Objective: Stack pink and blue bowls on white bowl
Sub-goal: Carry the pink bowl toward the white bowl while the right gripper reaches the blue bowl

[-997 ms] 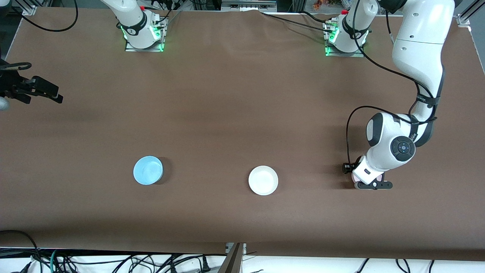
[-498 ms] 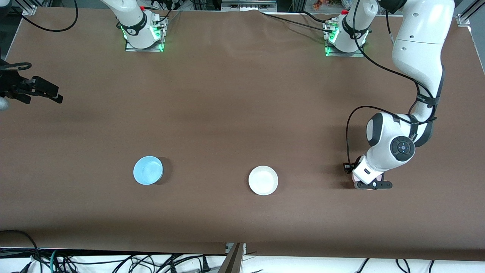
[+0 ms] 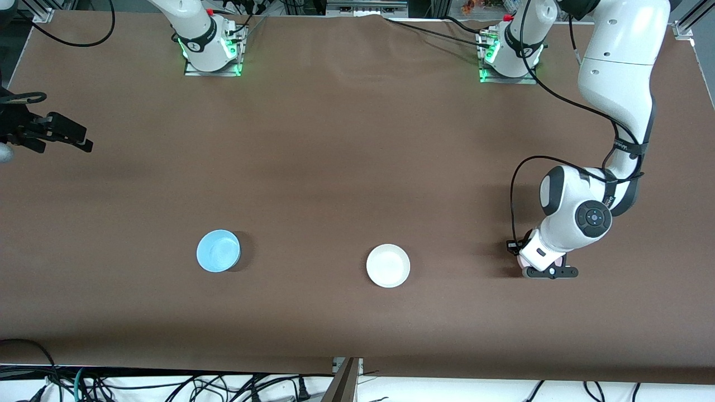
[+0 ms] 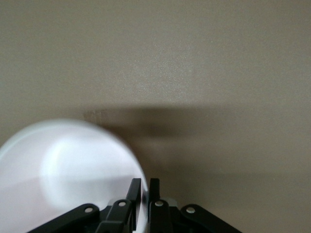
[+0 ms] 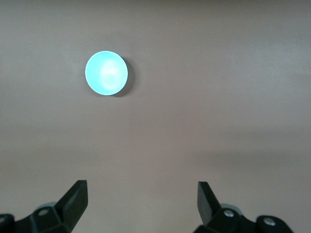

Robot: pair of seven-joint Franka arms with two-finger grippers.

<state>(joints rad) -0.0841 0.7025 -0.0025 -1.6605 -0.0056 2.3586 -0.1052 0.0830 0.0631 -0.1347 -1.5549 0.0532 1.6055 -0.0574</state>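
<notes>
The pink bowl sits on the table at the left arm's end, mostly hidden under the left wrist in the front view, where only a pink sliver shows. My left gripper is down on it, shut on its rim, with one finger inside the bowl and one outside. The white bowl lies mid-table, toward the front camera. The blue bowl rests beside it toward the right arm's end and also shows in the right wrist view. My right gripper waits open and empty over the table's edge at the right arm's end.
The brown table carries only the three bowls. The two arm bases stand along its edge farthest from the front camera. Cables hang below the edge nearest the camera.
The left gripper's jaws have closed onto the pink bowl's rim. Neither arm has visibly shifted, and the bowls lie where they were.
</notes>
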